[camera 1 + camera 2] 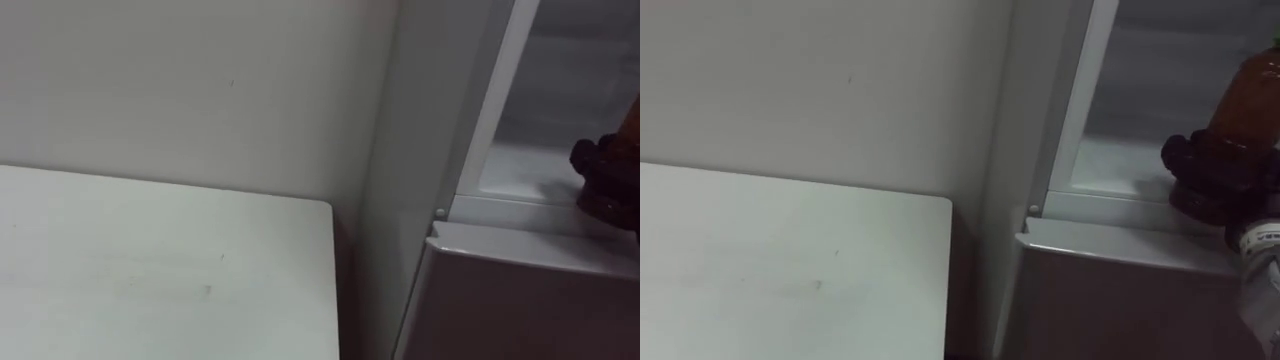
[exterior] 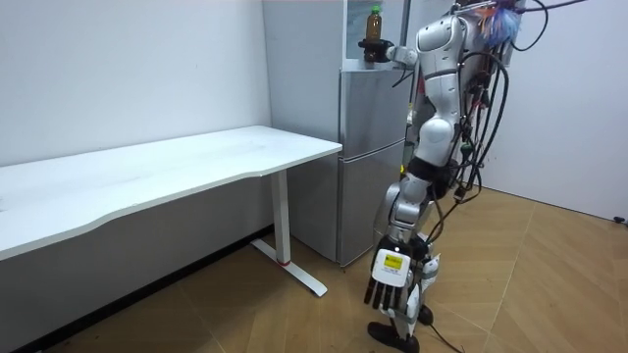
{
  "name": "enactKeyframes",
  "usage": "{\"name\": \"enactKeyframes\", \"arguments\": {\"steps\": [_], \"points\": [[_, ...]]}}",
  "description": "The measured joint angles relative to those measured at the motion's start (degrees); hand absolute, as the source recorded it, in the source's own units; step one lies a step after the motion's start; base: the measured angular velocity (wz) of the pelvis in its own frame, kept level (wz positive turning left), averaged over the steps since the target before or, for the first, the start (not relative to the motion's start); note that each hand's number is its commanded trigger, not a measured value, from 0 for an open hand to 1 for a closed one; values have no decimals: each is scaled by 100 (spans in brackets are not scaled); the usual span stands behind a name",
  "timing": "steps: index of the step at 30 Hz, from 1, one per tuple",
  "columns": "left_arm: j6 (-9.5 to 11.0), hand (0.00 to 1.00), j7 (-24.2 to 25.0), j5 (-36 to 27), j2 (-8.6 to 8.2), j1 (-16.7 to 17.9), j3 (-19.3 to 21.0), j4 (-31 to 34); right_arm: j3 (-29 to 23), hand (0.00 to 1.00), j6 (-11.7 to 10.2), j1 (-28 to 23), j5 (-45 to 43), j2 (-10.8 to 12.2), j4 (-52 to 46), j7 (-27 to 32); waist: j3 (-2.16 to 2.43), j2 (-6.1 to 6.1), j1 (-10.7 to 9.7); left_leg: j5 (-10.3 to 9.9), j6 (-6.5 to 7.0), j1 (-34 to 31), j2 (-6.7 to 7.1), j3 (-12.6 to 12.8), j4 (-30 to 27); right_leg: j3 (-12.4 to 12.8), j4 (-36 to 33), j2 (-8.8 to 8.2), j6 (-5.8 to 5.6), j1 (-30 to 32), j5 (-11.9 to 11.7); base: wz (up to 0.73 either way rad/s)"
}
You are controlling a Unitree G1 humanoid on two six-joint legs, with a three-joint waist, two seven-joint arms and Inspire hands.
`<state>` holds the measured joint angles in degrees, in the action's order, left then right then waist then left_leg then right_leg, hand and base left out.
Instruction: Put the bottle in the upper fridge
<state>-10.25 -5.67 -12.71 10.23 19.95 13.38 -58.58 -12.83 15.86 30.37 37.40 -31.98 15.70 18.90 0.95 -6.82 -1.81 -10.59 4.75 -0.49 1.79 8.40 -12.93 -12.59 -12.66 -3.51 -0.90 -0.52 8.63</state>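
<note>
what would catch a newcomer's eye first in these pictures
The robot's right hand, curled round a brown drink bottle, holds it at the front edge of the open upper compartment of the tall grey fridge. Its left hand hangs open by its legs, and a long white table stands beside the fridge, on the room view's left.

Count: one bottle [image 1: 1240, 90] (amber, one cap on it). One fridge [image 2: 368, 147], three compartments stacked, upper, middle and lower. One table [image 2: 177, 167] with a white top (one leg with one floor foot visible in the room view). Two robot hands: one right hand [image 1: 1205, 165], one left hand [image 2: 390, 279]. One robot total.
</note>
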Motion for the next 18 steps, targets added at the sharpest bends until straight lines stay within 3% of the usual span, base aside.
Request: {"name": "enactKeyframes", "arguments": {"steps": [4,7,13,18], "points": [[-53,0,20,202,2,66,32,139,10,100,152,432,47,-57,1,210,33,52,42,39,26,-11,-1,-11,29,-24,4,5,18,-1,-12,2],[-62,0,14,226,10,97,120,243,114,100,178,800,98,-241,0,309,49,74,66,81,14,34,2,-84,108,-145,19,4,34,-72,-15,18],[-49,0,13,227,28,67,163,269,330,100,177,1189,309,-599,-28,253,6,-17,224,86,-63,202,-25,-259,294,-349,173,69,42,-289,-1,16],[-65,0,26,229,21,35,205,266,376,100,177,1204,270,-671,-27,71,-14,-86,215,73,-79,145,-20,-353,334,-411,208,74,32,-243,5,10]]}}
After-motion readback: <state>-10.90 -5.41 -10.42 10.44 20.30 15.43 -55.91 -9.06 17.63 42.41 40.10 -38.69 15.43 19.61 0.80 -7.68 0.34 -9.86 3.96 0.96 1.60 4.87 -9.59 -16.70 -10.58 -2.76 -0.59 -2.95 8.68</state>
